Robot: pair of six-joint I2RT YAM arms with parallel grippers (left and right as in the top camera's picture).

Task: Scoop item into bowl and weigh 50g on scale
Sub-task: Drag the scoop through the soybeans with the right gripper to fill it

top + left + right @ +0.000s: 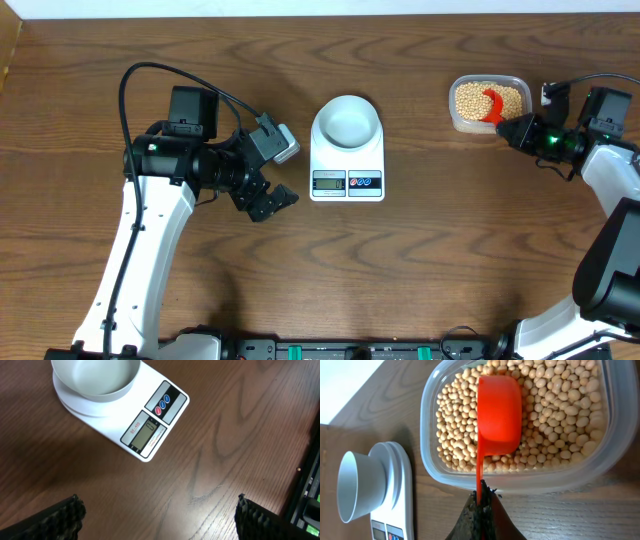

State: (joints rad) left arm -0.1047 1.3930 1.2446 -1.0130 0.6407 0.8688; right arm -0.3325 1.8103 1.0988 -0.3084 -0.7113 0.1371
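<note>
While the right gripper pinches the thin handle of the orange scoop with its jaws closed on it, the scoop's cup lies among the beans in the clear tub near the far right corner of the desk. The bowl sits on the scale, mid-desk toward the far edge. The left gripper hangs just left of the scale, jaws spread wide.

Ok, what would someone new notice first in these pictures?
The orange scoop stands out, gripped by the right gripper inside the clear tub of beans at far right. At centre, an empty pale bowl sits on the white scale.
</note>
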